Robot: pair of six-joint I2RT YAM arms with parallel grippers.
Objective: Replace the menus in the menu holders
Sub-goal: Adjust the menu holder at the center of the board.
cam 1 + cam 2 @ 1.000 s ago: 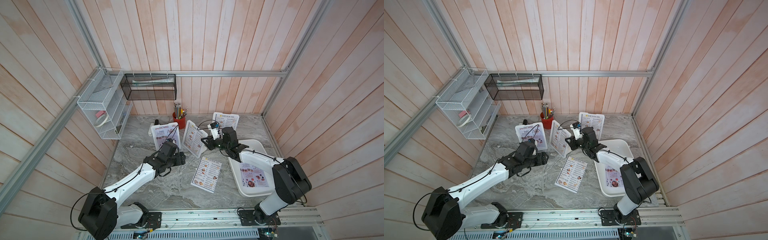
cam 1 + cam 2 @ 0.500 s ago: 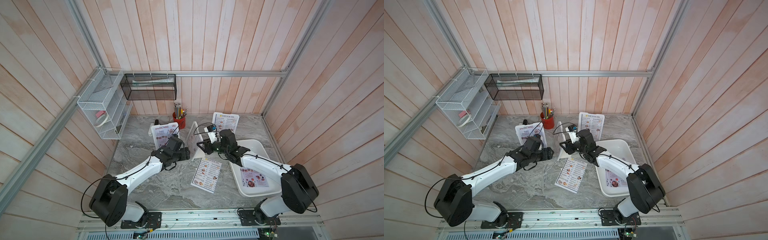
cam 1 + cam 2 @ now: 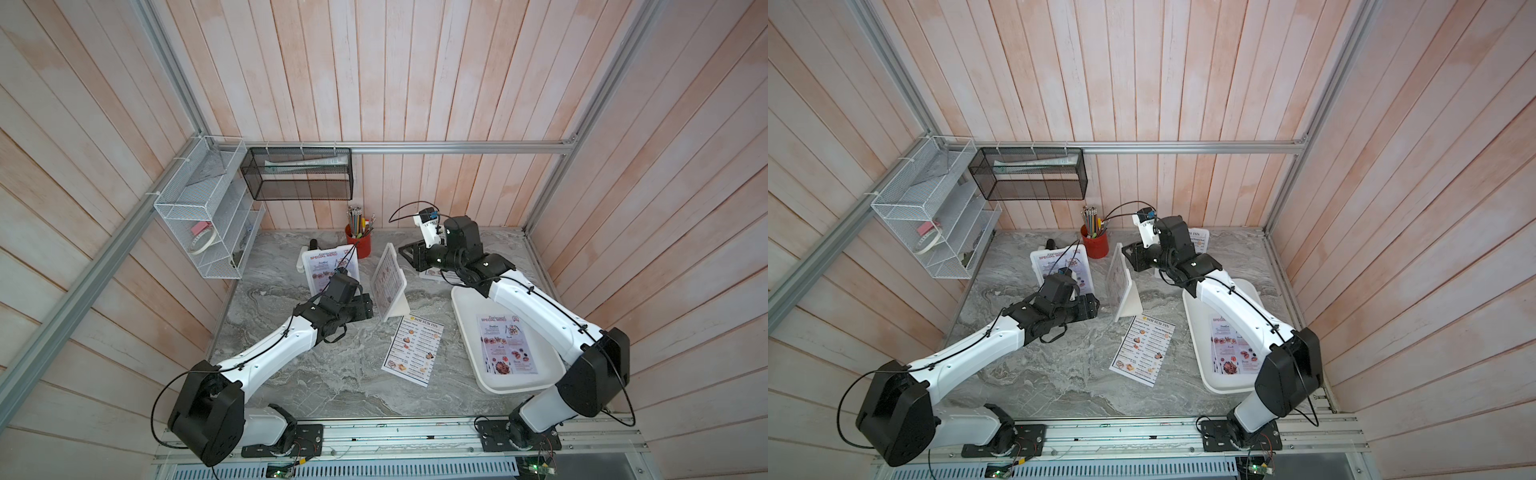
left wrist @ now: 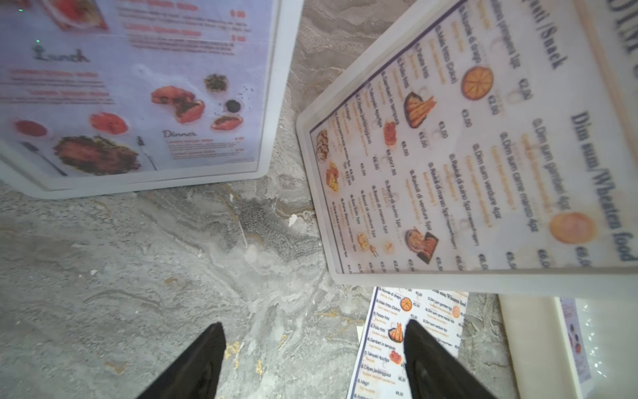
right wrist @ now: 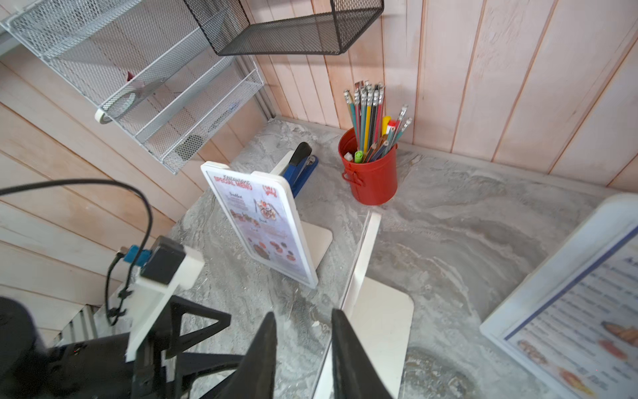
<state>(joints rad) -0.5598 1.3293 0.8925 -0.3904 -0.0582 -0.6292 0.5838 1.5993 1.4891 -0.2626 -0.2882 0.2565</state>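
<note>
Three white menu holders stand at the back of the table. The left menu holder (image 3: 328,270) shows a lilac SPECIAL MENU. The middle menu holder (image 3: 388,282) (image 5: 366,259) shows a Dim Sum menu. My right arm partly hides the third menu holder (image 3: 1198,239). A loose DIM SUM INN menu (image 3: 413,351) lies flat in front of the middle holder. My left gripper (image 3: 368,307) (image 4: 314,328) is open and empty, low beside that holder's face. My right gripper (image 3: 405,253) (image 5: 303,316) hovers by its top edge, jaws narrowly apart with bare table showing between them.
A white tray (image 3: 465,332) at the right holds a SPECIAL MENU sheet (image 3: 507,345). A red pencil cup (image 3: 359,243) and a blue stapler (image 5: 300,165) stand at the back. White wire shelves (image 3: 208,224) and a black mesh basket (image 3: 299,174) hang on the walls.
My left gripper has moved in closer to the middle holder. My right gripper has pulled up and back from that holder's face to its top edge, its jaws opening and then narrowing again.
</note>
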